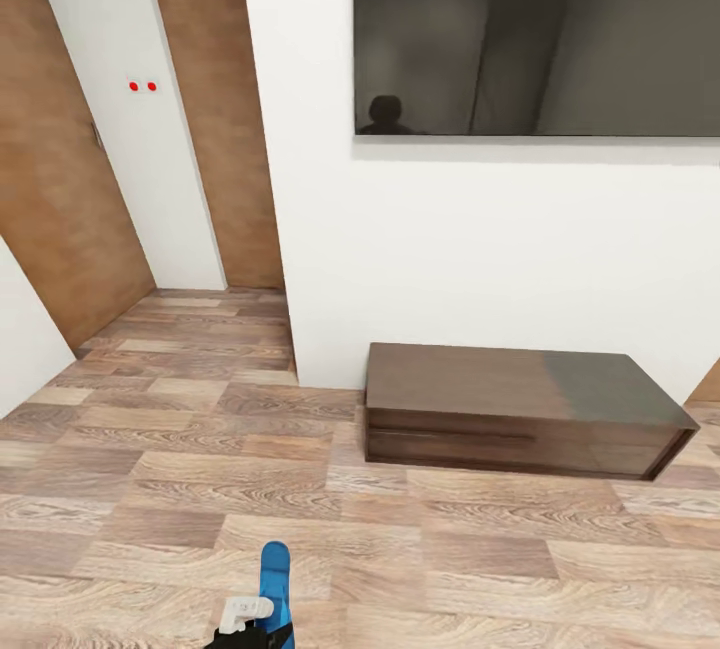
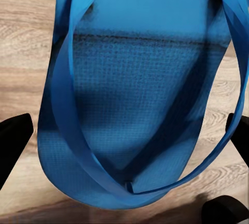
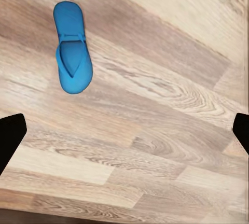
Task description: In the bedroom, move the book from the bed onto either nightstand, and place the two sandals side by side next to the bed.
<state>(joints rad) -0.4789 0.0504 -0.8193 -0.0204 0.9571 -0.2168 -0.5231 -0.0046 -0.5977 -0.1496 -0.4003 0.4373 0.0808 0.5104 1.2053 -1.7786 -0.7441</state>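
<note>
Floor (image 1: pixel 200 489): wood planks in mixed brown and pale tones, running across the whole head view and into a short passage at 11 o'clock.

Walls (image 1: pixel 480 249): plain white; brown wooden panels (image 1: pixel 215 109) flank a white strip bearing two red dots (image 1: pixel 142 86).

Dark glossy panel (image 1: pixel 535 29): mounted high on the white wall at 1 o'clock, showing dim reflections.

Low dark cabinet (image 1: pixel 520 409): long, glossy, bench-like, standing on the floor against the wall at 3 o'clock of centre; flat top bare.

Sandal, held (image 1: pixel 275 584): bright blue, at 6 o'clock in the head view, rising upright above the left gripper (image 1: pixel 250 619). In the left wrist view the sole and crossing straps (image 2: pixel 140 94) lie between the two dark fingers (image 2: pixel 13 141), which sit at either edge of the sole; the left fingers are gripping this sandal, carried above the floor.

Sandal, loose (image 3: pixel 71 47): bright blue, flat on the planks, sole down, straps up, seen in the right wrist view well apart from the right fingers (image 3: pixel 10 138). Those fingers stand wide apart with bare floor between them, holding nothing.

Obstructions: the white wall corner and the low dark cabinet stand ahead; open floor lies toward 9 o'clock.
</note>
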